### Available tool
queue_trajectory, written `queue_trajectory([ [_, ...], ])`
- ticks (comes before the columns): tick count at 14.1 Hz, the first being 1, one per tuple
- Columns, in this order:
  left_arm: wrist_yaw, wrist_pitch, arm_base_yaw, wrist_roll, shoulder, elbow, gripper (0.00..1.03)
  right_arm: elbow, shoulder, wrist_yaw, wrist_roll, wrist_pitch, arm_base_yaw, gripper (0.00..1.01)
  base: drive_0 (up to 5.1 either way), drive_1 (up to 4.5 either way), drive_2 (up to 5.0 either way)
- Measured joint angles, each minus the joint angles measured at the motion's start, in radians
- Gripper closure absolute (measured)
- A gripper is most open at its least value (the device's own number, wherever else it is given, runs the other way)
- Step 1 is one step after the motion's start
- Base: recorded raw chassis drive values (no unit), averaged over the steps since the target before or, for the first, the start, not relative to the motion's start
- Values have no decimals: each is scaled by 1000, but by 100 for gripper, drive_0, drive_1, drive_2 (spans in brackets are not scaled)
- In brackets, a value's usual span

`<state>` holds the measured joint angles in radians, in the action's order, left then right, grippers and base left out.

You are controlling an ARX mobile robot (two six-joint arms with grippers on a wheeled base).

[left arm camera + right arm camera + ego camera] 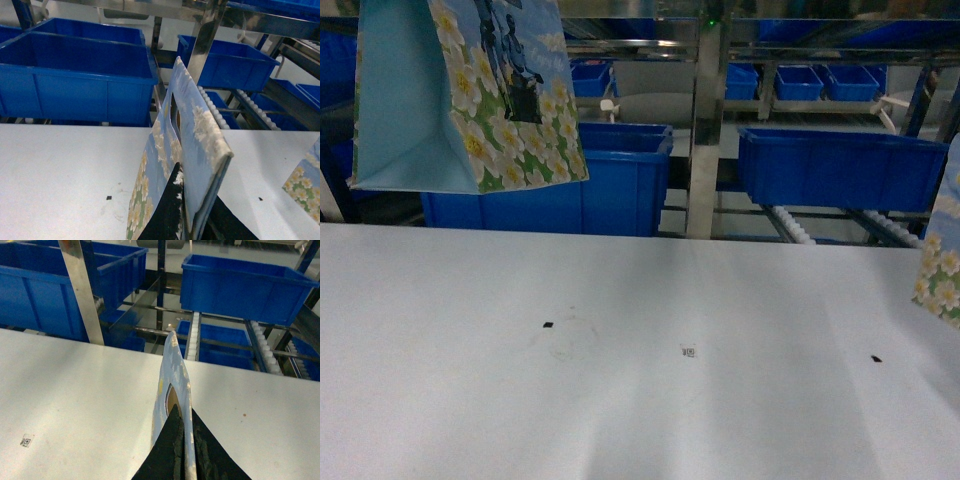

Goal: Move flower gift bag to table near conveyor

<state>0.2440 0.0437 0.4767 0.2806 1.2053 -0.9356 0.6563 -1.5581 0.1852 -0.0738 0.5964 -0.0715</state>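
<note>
- Paper carrier first: the flower gift bag [470, 95] hangs in the air at about 10 o'clock in the head view, its base clear of the table [620, 380] and in front of a blue bin [610, 190].
- Left gripper [184, 220] – its dark fingers are pinched on the bag's top edge, just under the cut-out handle, so it is closed on the bag.
- Right gripper [183, 450] is likewise clamped on the thin top rim of a second flowered bag [942, 255], seen at 3 o'clock in the head view.
- Handling, as I judge it: the bag looks light and empty, with thin paper walls that fold flat. It should swing and twist easily, and a hard squeeze would crease it.
- Best hold seems to be the doubled top edge near the handle hole – the stiffest part.
- Conveyor [790, 225] rollers show at 3 o'clock beyond the table's far edge, between the bins.
- Setting it down likely needs the wedge base flat, or it may tip over.
</note>
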Motion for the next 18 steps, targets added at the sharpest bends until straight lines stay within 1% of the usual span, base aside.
queue_trajectory([
  [3,-1,0,0,0,0,0,101,-31,-69,-9,36,57,6,99,0,0,0],
  [6,0,0,0,0,0,0,101,-21,-157,-9,60,109,14,99,0,0,0],
  [7,0,0,0,0,0,0,101,-12,-196,-9,60,135,20,99,0,0,0],
  [9,0,0,0,0,0,0,101,14,-264,12,64,180,28,99,0,0,0],
  [11,0,0,0,0,0,0,101,50,-314,14,71,205,20,99,0,0,0],
  [12,0,0,0,0,0,0,101,51,-320,34,82,216,11,99,0,0,0],
  [13,0,0,0,0,0,0,101,50,-320,43,82,207,12,99,0,0,0],
  [14,0,0,0,0,0,0,101,46,-320,43,81,199,13,97,0,0,0],
  [15,-1,0,0,0,0,0,101,45,-320,43,81,200,14,86,0,0,0],
  [17,0,0,0,0,0,0,101,45,-320,43,81,203,14,60,0,0,0],
  [18,0,0,0,0,0,0,101,45,-320,43,81,203,15,49,0,0,0],
])
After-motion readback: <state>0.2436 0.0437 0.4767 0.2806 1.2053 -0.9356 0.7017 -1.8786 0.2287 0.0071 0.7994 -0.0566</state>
